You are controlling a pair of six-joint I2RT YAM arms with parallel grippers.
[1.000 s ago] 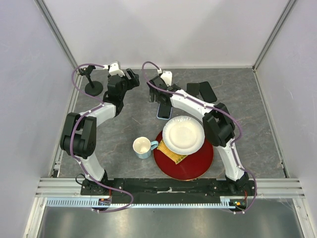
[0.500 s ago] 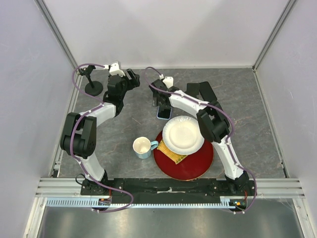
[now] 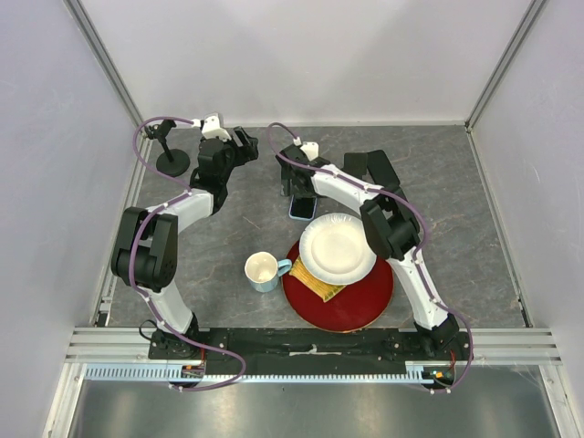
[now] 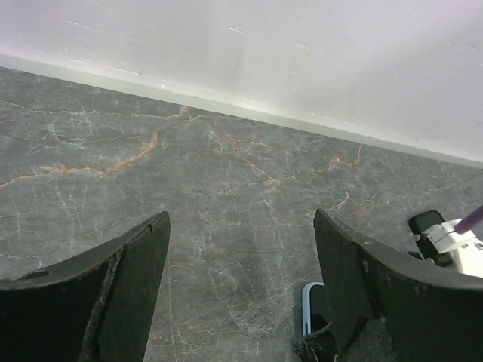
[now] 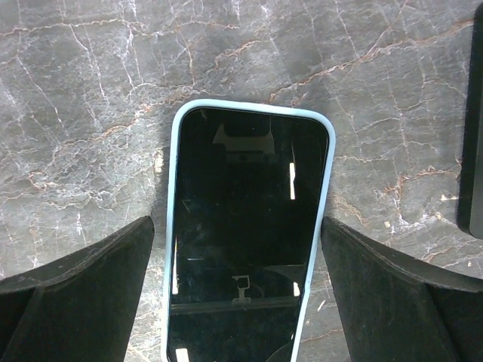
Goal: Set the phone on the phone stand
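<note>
Phone [image 5: 245, 188] lies flat and screen-up on the grey marbled table [image 5: 75, 90], straight below our right gripper [image 5: 237, 256]. That gripper's two fingers stand spread wide, one along each long side of the light blue case, and we cannot tell whether they touch it. Our left gripper [image 4: 241, 249] is spread wide as well and holds nothing. It hangs over bare table, with a corner of the phone showing low beside its right finger in its wrist view. From above, the phone stand [image 3: 171, 151], black with a round base, stands upright to the left of the left gripper, on the side away from the phone and well apart from the right gripper. Behind the right gripper, toward the arm bases, a white plate [image 3: 338, 246] rests on a red tray [image 3: 360, 301], its rim just beside the phone's near end. A cup [image 3: 263, 270] stands left of the tray, and dark objects [image 3: 379, 167] lie to the right of the right gripper
</note>
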